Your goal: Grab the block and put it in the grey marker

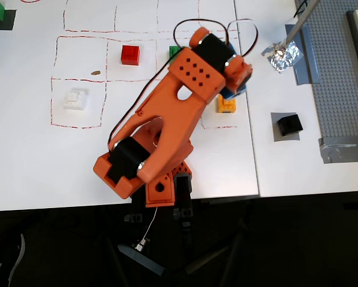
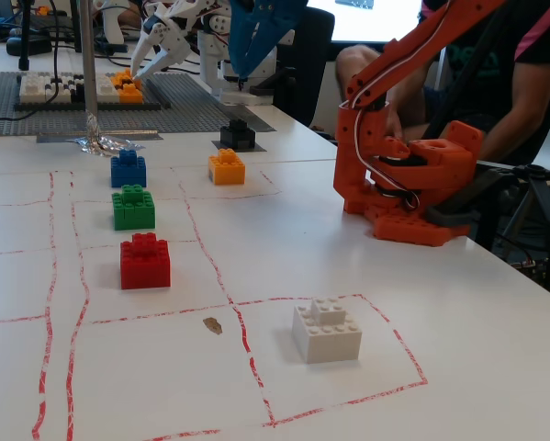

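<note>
The black block point(image 1: 287, 124) stands on the grey marker point(image 1: 277, 133) on the right-hand table panel in the overhead view. The fixed view shows it far back point(image 2: 237, 135) on the marker point(image 2: 223, 146). My gripper point(image 1: 234, 91), with blue fingers, hangs from the folded orange arm point(image 1: 179, 101), left of the block and well apart from it. In the fixed view it point(image 2: 241, 83) points down, raised above the table near the block. Its jaws look together and hold nothing.
Red point(image 1: 130, 54), green point(image 1: 174, 51), orange point(image 1: 226, 105) and white point(image 1: 76, 99) bricks lie in red-lined squares; a blue brick point(image 2: 128, 169) shows in the fixed view. A foil-footed pole point(image 1: 282, 57), tape strip point(image 1: 308, 57) and studded baseplate point(image 1: 340, 78) stand right. A person point(image 2: 495, 55) sits behind the arm.
</note>
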Controlling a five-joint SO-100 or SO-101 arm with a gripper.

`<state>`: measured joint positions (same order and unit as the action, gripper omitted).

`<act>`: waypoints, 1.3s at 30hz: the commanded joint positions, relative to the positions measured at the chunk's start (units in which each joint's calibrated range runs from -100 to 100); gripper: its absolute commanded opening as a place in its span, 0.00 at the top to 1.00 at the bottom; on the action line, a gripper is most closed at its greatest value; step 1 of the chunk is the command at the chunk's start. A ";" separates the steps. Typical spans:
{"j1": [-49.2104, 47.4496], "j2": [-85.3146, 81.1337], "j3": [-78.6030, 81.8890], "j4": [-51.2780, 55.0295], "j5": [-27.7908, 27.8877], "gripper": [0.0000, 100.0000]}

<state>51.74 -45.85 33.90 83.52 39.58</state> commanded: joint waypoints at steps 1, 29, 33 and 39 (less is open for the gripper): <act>-7.15 -2.36 -3.35 0.32 -4.98 1.00; -53.64 -34.41 48.87 -37.40 -41.66 1.00; -53.64 -41.14 56.76 -37.32 -40.98 1.00; -53.91 -46.82 62.20 -36.83 -39.41 1.00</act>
<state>-1.20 -89.94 97.93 47.83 -1.00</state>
